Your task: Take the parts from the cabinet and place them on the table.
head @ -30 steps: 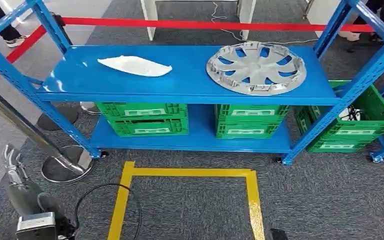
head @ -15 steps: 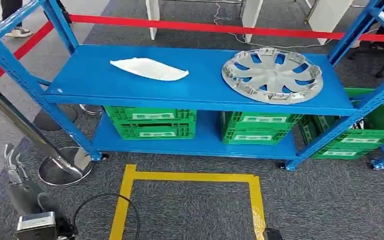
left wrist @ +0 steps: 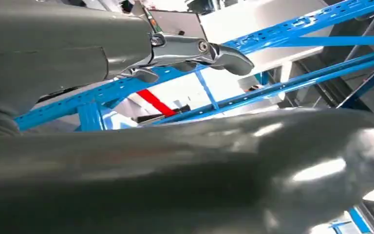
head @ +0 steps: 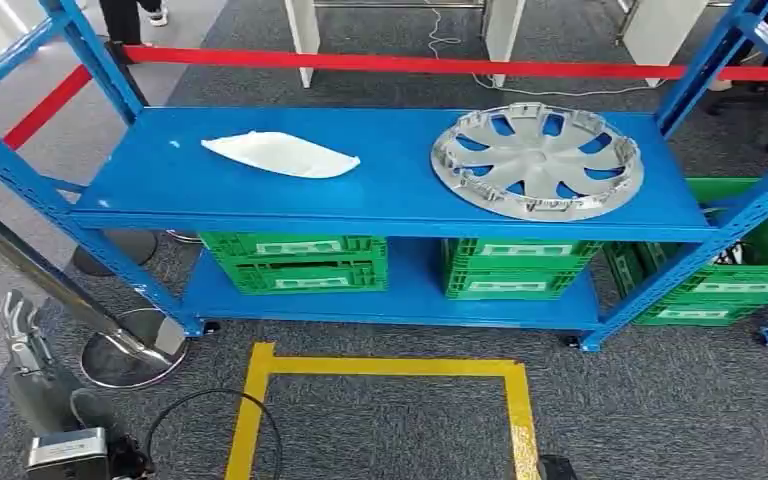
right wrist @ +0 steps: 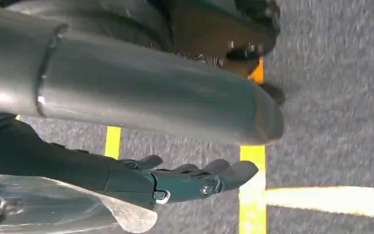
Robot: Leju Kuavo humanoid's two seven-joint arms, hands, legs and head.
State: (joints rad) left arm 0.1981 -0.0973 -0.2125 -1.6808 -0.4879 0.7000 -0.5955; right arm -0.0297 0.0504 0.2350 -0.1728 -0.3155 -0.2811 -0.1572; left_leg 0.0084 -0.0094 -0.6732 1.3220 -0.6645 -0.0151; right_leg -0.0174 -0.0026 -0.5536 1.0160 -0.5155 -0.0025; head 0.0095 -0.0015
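Item one: blue cabinet (head: 380, 205), open metal shelving, straight ahead of me at twelve o'clock, two levels.

Item two: white part (head: 280, 154), a flat, elongated, pointed shell, lying on the top shelf toward eleven o'clock. Nothing touches it.

Item three: silver wheel cover (head: 538, 160), round and spoked, lying flat on the same shelf toward one o'clock, well apart from the white part.

Item four: green crates (head: 295, 260), stacked on the lower shelf under the white part; a second green stack (head: 515, 268) under the wheel cover. Another green crate (head: 730, 275) sits at two o'clock, beyond the cabinet's right post.

Item five: my left hand (head: 22, 335), low at eight o'clock, over grey carpet and well short of the cabinet. Its fingers (left wrist: 224, 54) are extended, slightly apart, holding nothing.

Item six: my right hand (right wrist: 175, 178), hanging low over the carpet. Its fingers (right wrist: 233, 171) are stretched out loosely, empty.

Item seven: yellow tape (head: 380, 355) marking a square on the floor at six o'clock, between me and the cabinet.

Item eight: red barrier tape (head: 410, 64) running behind the cabinet at twelve o'clock; a chrome post base (head: 130, 350) on the floor at nine o'clock, near my left hand.
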